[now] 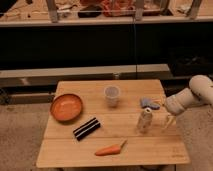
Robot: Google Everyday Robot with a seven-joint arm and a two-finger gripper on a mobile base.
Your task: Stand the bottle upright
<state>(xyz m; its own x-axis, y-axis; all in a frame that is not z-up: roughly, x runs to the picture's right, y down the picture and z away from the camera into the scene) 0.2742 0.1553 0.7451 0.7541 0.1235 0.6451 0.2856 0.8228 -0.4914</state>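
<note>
The bottle [145, 120], slim and pale with a white cap, stands upright on the wooden table [125, 155], right of centre. My gripper [167, 120] hangs from the white arm [192, 97] that reaches in from the right. It sits just to the right of the bottle, with a small gap between them. It is open and holds nothing.
A translucent white cup [112, 95] stands at the table's middle back. A small blue-grey object [149, 103] lies behind the bottle. An orange bowl [66, 107] is at the left, a black ridged block [86, 128] is in the middle, and a carrot [110, 149] lies near the front edge.
</note>
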